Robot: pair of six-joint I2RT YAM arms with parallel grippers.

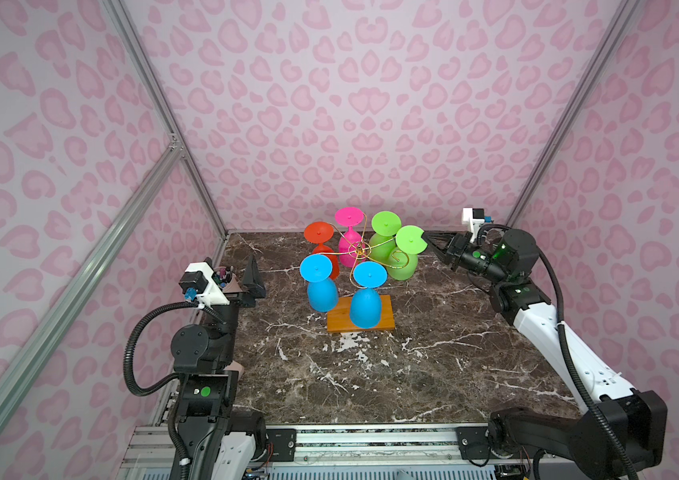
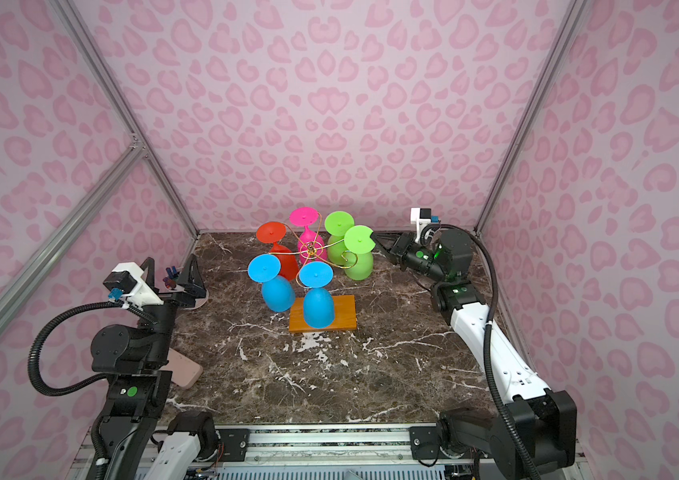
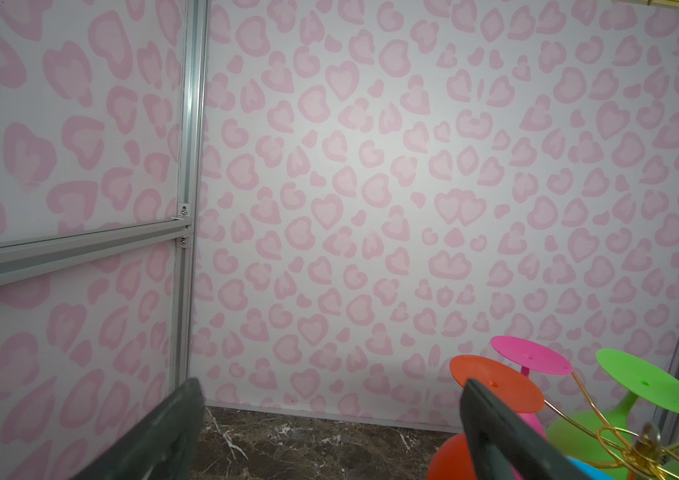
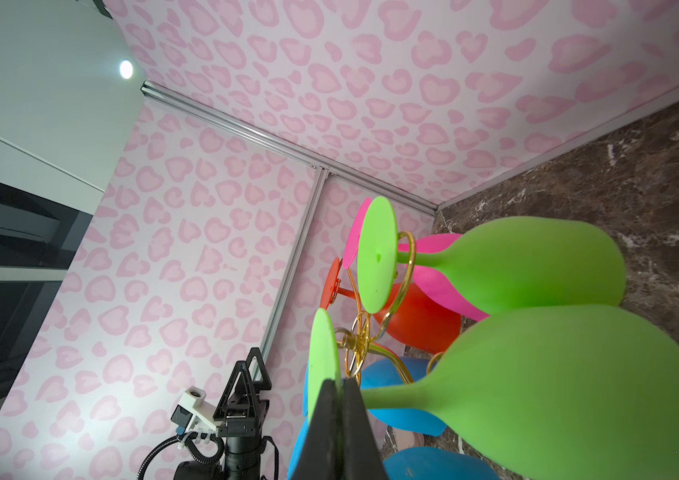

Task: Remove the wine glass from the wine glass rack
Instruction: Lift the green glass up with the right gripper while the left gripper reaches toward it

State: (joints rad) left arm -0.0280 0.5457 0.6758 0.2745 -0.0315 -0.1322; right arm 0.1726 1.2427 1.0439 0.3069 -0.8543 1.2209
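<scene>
The wine glass rack [image 1: 357, 249] [image 2: 310, 249] is a gold wire stand on an orange-brown wooden base [image 1: 385, 320]. Several coloured glasses hang from it upside down. At the right side hangs a green wine glass [image 1: 403, 268] [image 4: 558, 395], its stem inside a curled gold arm. My right gripper [image 1: 427, 240] [image 2: 375, 237] [image 4: 341, 384] is shut on the rim of its flat green foot [image 4: 323, 353]. My left gripper [image 2: 171, 276] [image 3: 329, 390] stands open and empty at the table's left, apart from the rack.
An orange glass [image 1: 319, 232], a pink glass [image 1: 349, 217], a second green glass [image 1: 386, 223] and two blue glasses [image 1: 322, 293] [image 1: 364, 307] hang on the other arms. A small cup [image 2: 170, 279] stands behind my left gripper. A beige object [image 2: 186, 372] lies under the left arm.
</scene>
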